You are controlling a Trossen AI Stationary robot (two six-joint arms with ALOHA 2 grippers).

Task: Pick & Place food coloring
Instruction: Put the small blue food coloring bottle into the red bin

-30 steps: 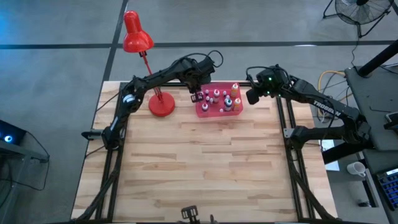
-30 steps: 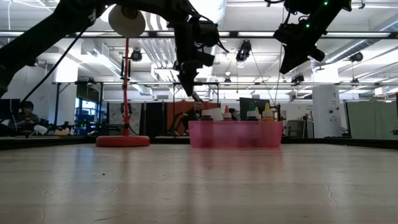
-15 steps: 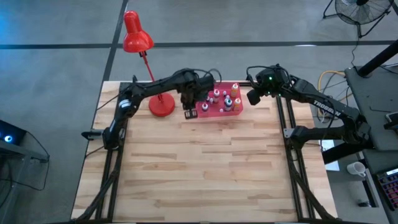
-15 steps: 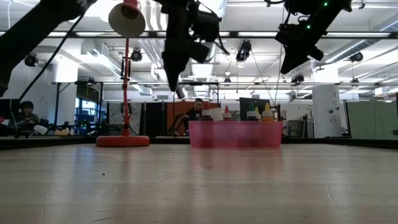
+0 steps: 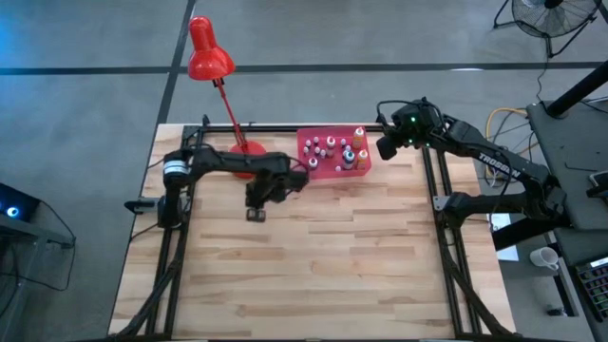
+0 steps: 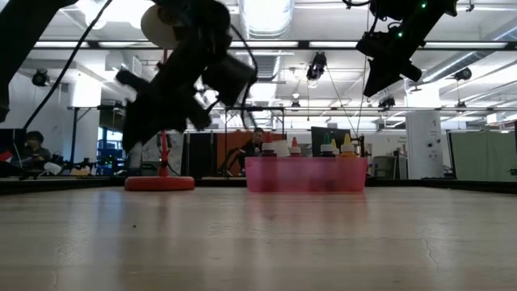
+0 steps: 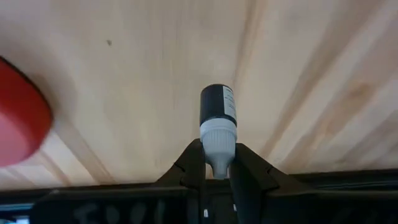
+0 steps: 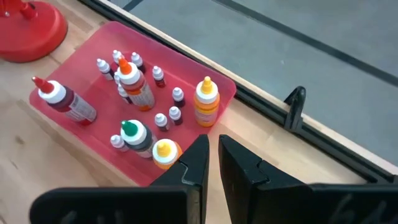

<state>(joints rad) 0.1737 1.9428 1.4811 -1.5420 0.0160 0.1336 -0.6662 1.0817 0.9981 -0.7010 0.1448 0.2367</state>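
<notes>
Item: small dark bottle [image 7: 217, 118], pinched by its white cap in left gripper [image 5: 256, 213], now carried from pink tray [image 5: 306, 171] to bare table [image 5: 323, 256] left of it, ready for placing; right gripper [image 8: 211, 163] shut, empty, hovering right of tray.

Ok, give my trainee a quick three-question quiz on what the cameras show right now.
1. True or false: the left gripper is shut on a small dark bottle.
2. Where is the right gripper? A) above the pink tray's corner B) beside the red lamp base C) resting on the table
3. Fill in: the held bottle's cap is ____.

Key: 1 true; 2 A; 3 white.
</notes>
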